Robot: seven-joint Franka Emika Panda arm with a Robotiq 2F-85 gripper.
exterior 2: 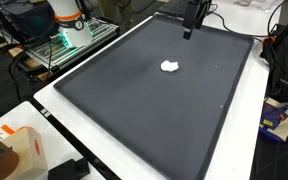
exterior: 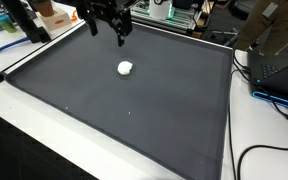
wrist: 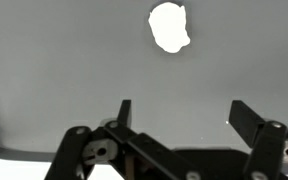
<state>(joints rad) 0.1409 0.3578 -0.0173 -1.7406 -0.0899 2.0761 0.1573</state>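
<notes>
Lump [wrist: 170, 26], white, on mat [wrist: 44, 60]: lies well ahead of my end effector [wrist: 180, 105], jaws spread, empty.

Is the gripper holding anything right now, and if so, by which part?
Nothing is held. The black gripper stands open and empty over the dark grey mat, apart from the small white lump lying on it.

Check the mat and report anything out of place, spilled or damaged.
Only one thing stands out: a small, ragged white lump lies alone on the dark mat, apart from the open gripper. What it is I cannot tell. Nothing looks spilled or torn.
</notes>
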